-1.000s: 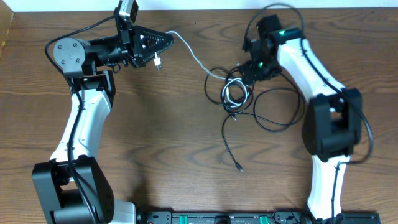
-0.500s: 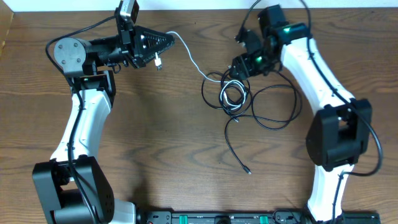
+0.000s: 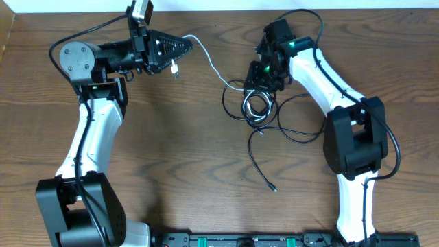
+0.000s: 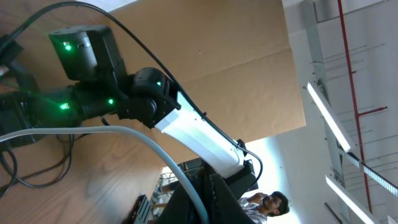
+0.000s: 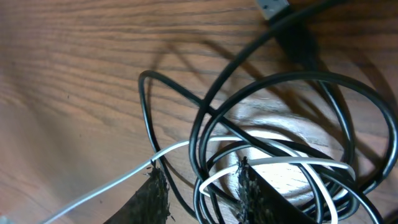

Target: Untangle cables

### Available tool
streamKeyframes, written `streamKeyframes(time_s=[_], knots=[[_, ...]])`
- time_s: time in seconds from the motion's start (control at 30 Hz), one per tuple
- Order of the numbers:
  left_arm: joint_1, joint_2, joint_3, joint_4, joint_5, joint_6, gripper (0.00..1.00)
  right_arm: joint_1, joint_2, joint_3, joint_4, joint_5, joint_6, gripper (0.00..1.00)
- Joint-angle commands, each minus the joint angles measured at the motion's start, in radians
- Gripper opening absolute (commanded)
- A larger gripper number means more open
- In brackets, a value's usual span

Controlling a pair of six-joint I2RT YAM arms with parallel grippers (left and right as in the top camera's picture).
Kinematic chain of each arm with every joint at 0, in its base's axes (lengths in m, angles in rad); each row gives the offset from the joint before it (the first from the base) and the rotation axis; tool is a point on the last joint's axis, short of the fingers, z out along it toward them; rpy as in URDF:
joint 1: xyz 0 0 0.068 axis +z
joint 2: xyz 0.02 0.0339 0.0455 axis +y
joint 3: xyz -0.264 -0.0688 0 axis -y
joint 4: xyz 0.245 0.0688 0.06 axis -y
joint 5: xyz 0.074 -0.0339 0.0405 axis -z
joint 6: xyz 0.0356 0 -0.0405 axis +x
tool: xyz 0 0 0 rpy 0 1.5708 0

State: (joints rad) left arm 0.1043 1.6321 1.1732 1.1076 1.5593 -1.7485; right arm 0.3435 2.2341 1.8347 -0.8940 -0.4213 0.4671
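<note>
1. Nearest the base, the black cable (image 3: 255, 161) trails out alone on the wooden table (image 3: 171, 158). Its small plug end (image 3: 274, 189) lies free and the cord runs back up into the tangle.
2. The tangle (image 3: 257, 104) sits on the right half of the table, black loops and white coils wound through each other. One wide black loop (image 3: 302, 134) spills out to the right.
3. The right gripper (image 5: 200, 194) is low over the far edge of the tangle. Its jaws are apart and straddle white and black strands. The wrist view shows nothing pinched.
4. The white cable (image 3: 214, 68) leaves the tangle and runs up-left, lifted off the table, to the left gripper (image 3: 186, 44).
5. The left gripper's jaws are closed on the white cable near its end. A small white plug (image 3: 174, 68) hangs just below the tip.
6. Step in hand, as I judge it: the left arm anchors the white cable while the right arm goes for a hold inside the knot.
7. The next move calls for the right jaws to take one black strand only, not the white one, then pull away from the left gripper. If they catch several strands, the whole bundle will likely drag along instead of loosening.
</note>
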Motion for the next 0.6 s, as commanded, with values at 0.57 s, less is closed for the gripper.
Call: streamKeyframes(time_s=[0.57], knots=[[0.001, -0.016, 0.008, 0.009, 0.012, 0.047, 0.07, 0.005, 0.044, -0.082, 0.078, 0.064, 0.163, 0.02]])
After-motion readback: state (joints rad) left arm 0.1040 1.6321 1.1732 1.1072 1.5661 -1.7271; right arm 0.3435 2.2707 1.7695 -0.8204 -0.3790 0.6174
